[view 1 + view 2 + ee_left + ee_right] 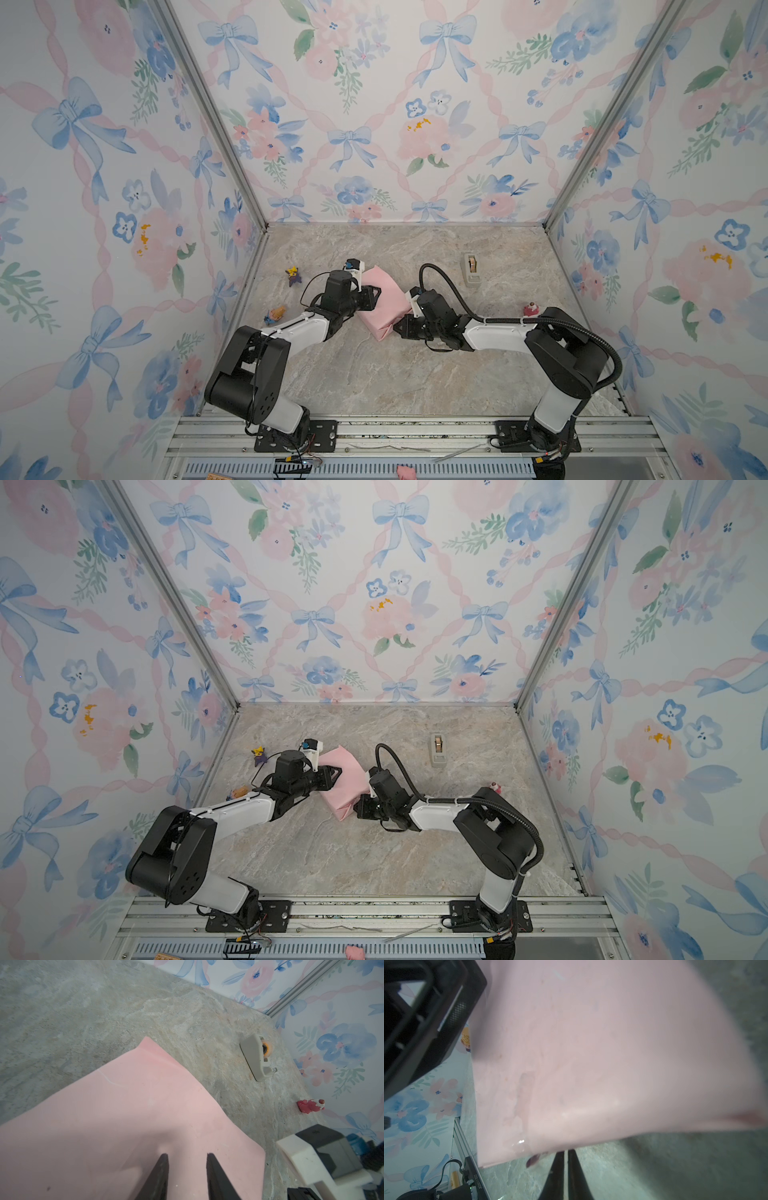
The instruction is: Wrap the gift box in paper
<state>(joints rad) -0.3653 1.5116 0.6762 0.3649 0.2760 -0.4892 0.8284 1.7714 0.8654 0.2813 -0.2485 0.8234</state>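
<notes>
**Left claw spread over the pink bundle, right claw pinched on its edge**

The grey marbled stone-look bench [374,374] carries a thin pale pink paper [384,301] at its middle. The paper is folded into a blocky, slanted bundle that shows in both top views. The left claw [376,296] reaches over the bundle's top from the left. In the left wrist view its two black fingers [164,1176] stand clearly apart, with bare pink paper showing in the gap and nothing caught between them. Their tips are down at the sheet's top face, but whether they press on it I cannot tell. The right claw [399,328] sits at the bundle's near right corner. In the right wrist view its fingers [558,1172] are drawn together to a thin slit, and their tips pinch the pink paper at its edge.

A small grey plastic tape dispenser [471,270] stands well apart, behind and to the right of the bundle. Three little toy figures lie further out:
- a purple-and-yellow figure [294,276] near the left wall
- an orange-and-blue figure [274,315] beside the left forearm
- a red-and-white figure [530,309] behind the right forearm

None of them blocks either claw.

The gift box shows in no view, and whether it lies under the folds cannot be seen. The left wrist covers the bundle's left edge, and the right wrist view is blurred
</notes>
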